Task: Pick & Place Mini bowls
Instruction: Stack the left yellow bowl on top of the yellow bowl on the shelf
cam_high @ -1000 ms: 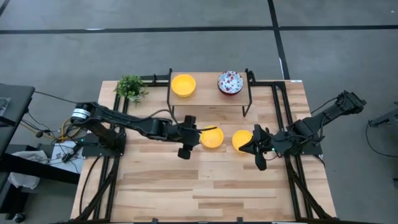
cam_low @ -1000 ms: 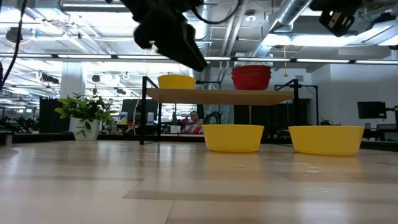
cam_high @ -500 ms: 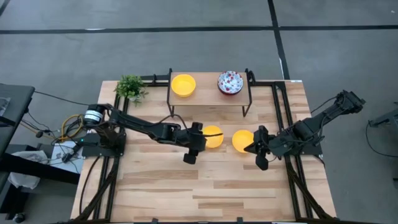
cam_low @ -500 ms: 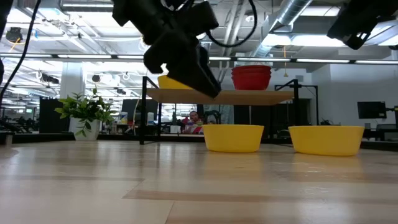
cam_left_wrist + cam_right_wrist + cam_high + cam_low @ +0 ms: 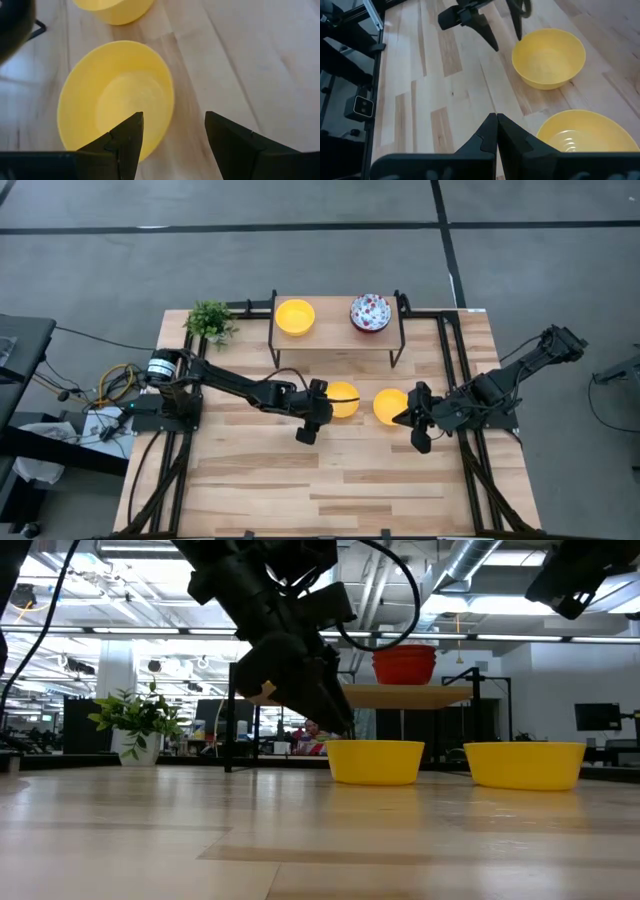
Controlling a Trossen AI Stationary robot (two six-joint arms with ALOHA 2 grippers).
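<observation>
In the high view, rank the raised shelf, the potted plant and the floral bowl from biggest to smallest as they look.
1. The raised shelf, clearly largest.
2. The potted plant.
3. The floral bowl, slightly smaller than the plant. It sits higher, nearer the camera, so that gap is unsure.

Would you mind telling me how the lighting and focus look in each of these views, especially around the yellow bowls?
High view: even light, soft shadows. Low view: the left gripper is a backlit silhouette against bright ceiling lights; both yellow bowls stay sharp. Left wrist view: the near bowl is softly blurred, with pale glare on the table. Right wrist view: bowls evenly lit, the right gripper dark.
</observation>
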